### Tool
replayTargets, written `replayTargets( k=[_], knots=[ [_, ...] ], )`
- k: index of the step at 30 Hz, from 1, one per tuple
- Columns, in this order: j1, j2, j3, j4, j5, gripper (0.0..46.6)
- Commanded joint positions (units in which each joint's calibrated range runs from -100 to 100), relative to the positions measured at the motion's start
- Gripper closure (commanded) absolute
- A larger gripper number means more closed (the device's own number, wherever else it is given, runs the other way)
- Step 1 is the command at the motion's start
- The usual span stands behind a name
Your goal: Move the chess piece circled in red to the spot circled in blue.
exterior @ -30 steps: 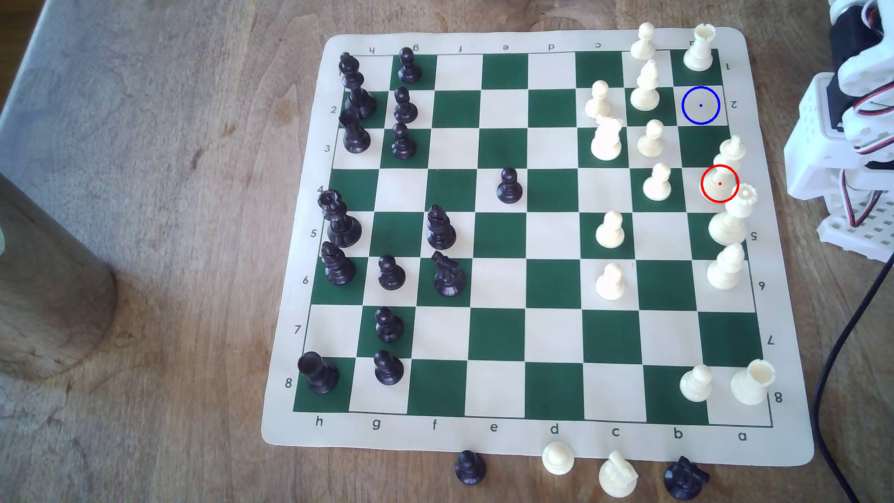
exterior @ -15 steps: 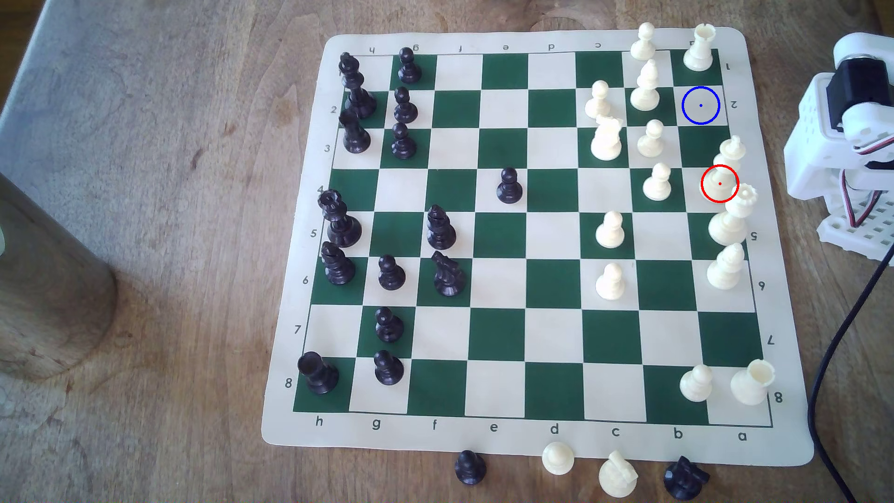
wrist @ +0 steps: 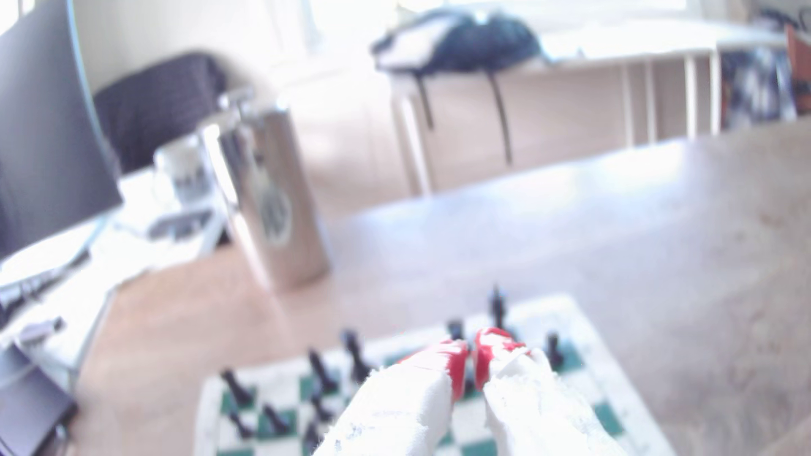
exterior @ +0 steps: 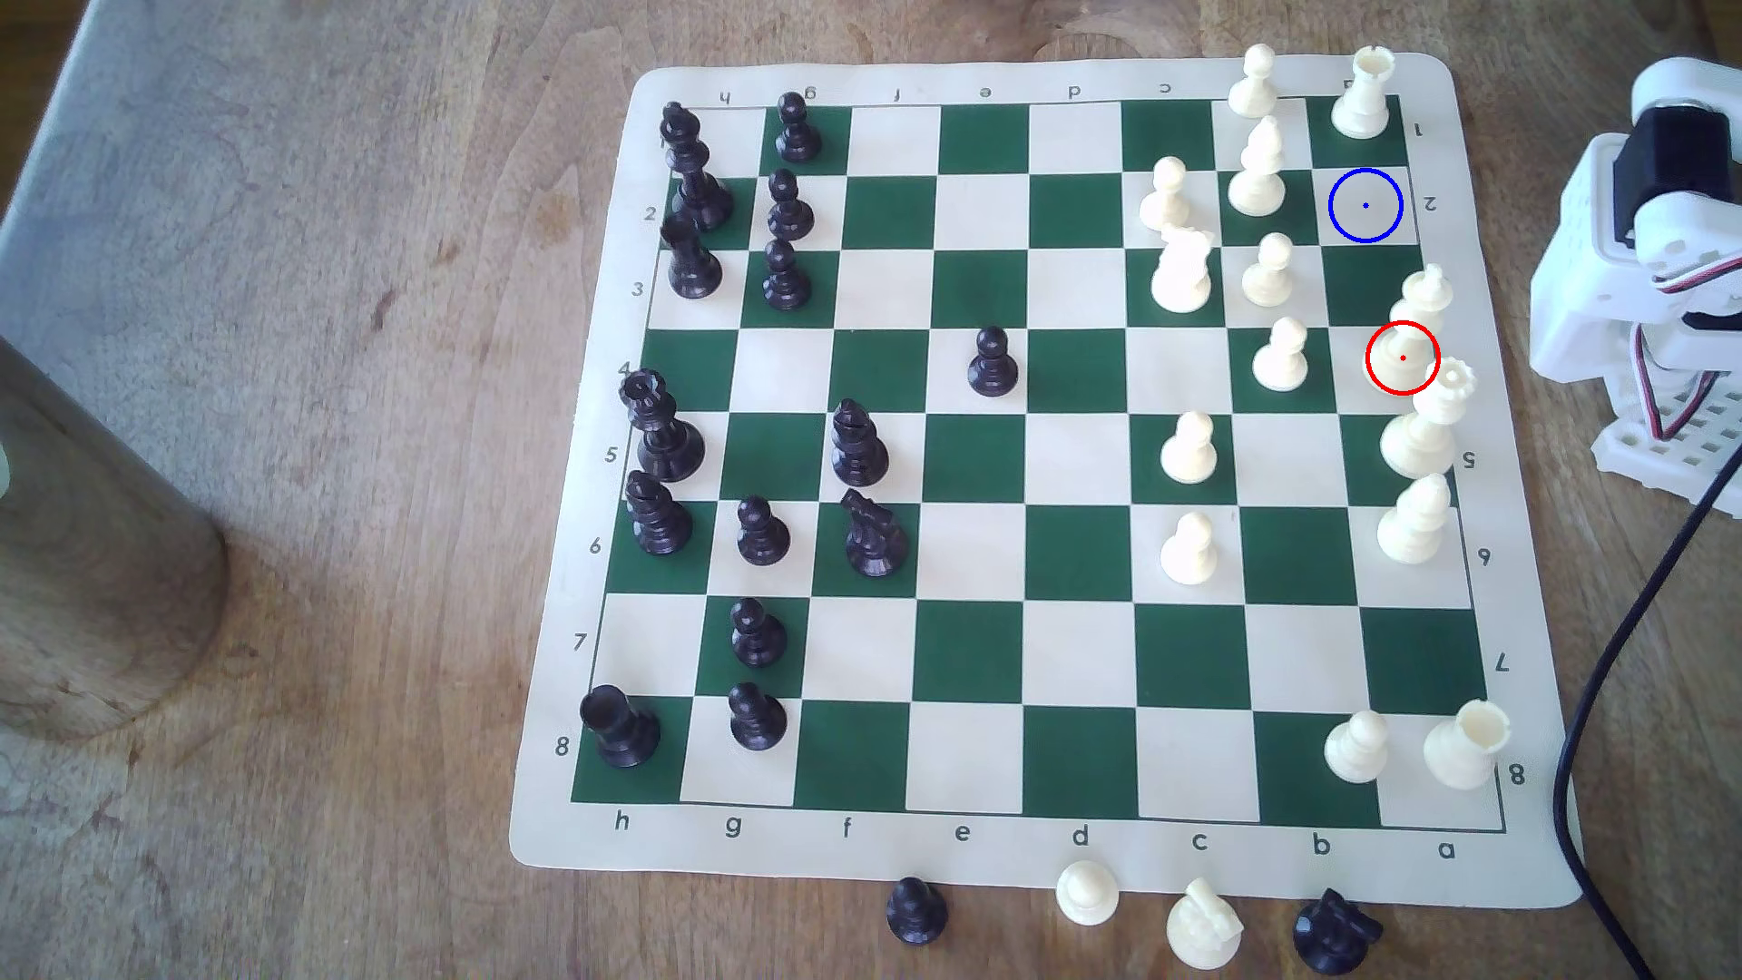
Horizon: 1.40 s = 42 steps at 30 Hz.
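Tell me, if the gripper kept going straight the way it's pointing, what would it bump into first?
Probably nothing on the mat; the gripper would pass above the black pieces, as it points almost level out over the far side of the chess mat. It's blurry, so depth is uncertain.

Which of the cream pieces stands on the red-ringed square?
The cream king with the cross finial, between the blue-ringed square and the coronet-topped queen in the exterior view.

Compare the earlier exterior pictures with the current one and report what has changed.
The arm at the exterior view's right edge shifted: its wire-laden upper parts left the top right corner, and the black cable swung inward toward the mat. Nothing was gripped or released. The king, the blue-circled square and every other piece stayed put.
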Motion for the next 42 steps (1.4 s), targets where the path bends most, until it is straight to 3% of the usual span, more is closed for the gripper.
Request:
replayTargets(
  k=[1,3,11,15,18,19,20,27,42],
  knots=[
    [-2.8,2.0,-2.1,19.2,-2.8,46.4],
    [-3.9,4.6,-1.0,26.1,-6.2,46.4],
    [-1.9,19.6,0.8,27.0,-12.7,46.4],
    [-4.2,26.2,-0.7,27.8,-15.9,46.0],
    [-6.3,29.8,-1.5,29.2,-18.0,39.8],
    [-6.4,30.5,-1.5,29.3,-18.1,37.9],
    [-6.4,31.6,-1.2,29.3,-18.2,32.2],
    [-8.1,36.1,0.1,30.2,-18.2,20.9],
    [-5.3,45.4,3.7,26.0,-14.6,22.8]
  ],
)
